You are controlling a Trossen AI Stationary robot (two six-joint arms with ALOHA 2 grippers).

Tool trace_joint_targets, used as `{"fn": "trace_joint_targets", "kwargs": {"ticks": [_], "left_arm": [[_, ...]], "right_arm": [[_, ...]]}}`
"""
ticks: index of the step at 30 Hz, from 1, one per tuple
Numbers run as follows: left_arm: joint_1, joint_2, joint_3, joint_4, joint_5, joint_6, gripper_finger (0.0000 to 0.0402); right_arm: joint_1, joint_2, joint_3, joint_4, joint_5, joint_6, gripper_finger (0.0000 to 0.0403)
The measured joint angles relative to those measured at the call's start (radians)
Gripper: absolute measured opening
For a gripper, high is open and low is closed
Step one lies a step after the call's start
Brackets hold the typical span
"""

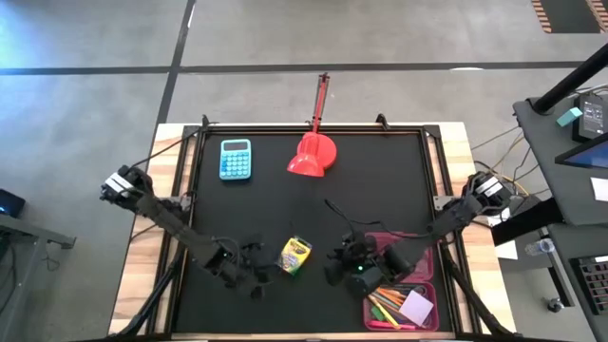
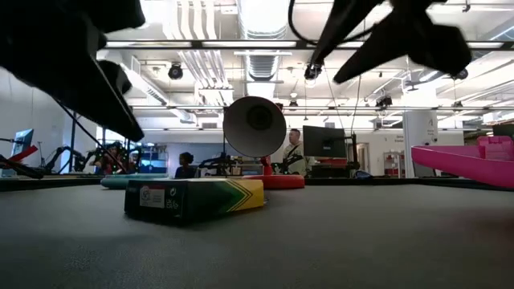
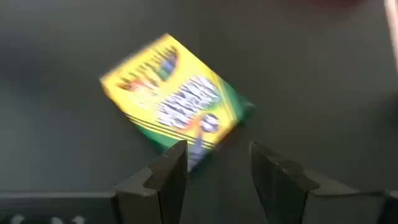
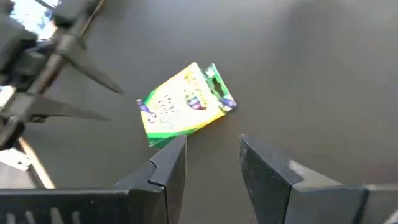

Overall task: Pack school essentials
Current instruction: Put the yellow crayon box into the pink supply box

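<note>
The yellow-green crayon box (image 1: 294,255) lies flat on the black mat near the table's front edge, between my two grippers. It also shows in the low view (image 2: 193,199), the left wrist view (image 3: 177,102) and the right wrist view (image 4: 186,106). My left gripper (image 1: 261,270) (image 3: 217,155) is open and empty, just left of the box and above the mat. My right gripper (image 1: 332,266) (image 4: 212,149) is open and empty, just right of the box. Orange and yellow pencils and pens (image 1: 385,309) and the pale pink note pad (image 1: 416,306) lie in a pink tray (image 1: 429,285).
A light-blue calculator (image 1: 236,159) lies at the far left of the mat. A red domed object (image 1: 312,157) with a red stick sits at the far middle. The pink tray sits at the front right, under my right arm. People and desks show in the room beyond.
</note>
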Motion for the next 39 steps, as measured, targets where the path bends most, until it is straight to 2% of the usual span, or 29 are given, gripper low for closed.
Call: {"fn": "trace_joint_targets", "kwargs": {"ticks": [2, 4, 7, 12, 19, 26, 33, 39], "left_arm": [[-0.025, 0.002, -0.014, 0.000, -0.129, -0.001, 0.0155], [-0.028, 0.006, -0.031, 0.023, -0.194, -0.023, 0.0155], [-0.025, 0.020, -0.070, 0.082, -0.196, -0.077, 0.0155], [-0.024, 0.056, -0.086, 0.195, -0.213, -0.089, 0.0155], [-0.024, 0.131, -0.089, 0.200, -0.208, -0.114, 0.0155], [-0.038, 0.170, -0.088, 0.210, -0.176, -0.170, 0.0155], [-0.066, 0.169, -0.103, 0.193, -0.124, -0.169, 0.0155], [-0.063, 0.165, -0.111, 0.196, -0.122, -0.168, 0.0155]], "right_arm": [[-0.021, -0.001, -0.017, 0.062, -0.019, -0.021, 0.0134], [-0.049, -0.003, -0.034, 0.123, -0.064, -0.059, 0.0134], [-0.096, 0.008, -0.060, 0.191, -0.143, -0.120, 0.0134], [-0.143, 0.008, -0.066, 0.217, -0.175, -0.183, 0.0134], [-0.199, 0.008, -0.109, 0.244, -0.255, -0.210, 0.0134], [-0.247, 0.008, -0.199, 0.442, -0.380, -0.266, 0.0134], [-0.275, 0.008, -0.243, 0.522, -0.462, -0.317, 0.0149], [-0.291, 0.008, -0.265, 0.663, -0.485, -0.419, 0.0168]]}}
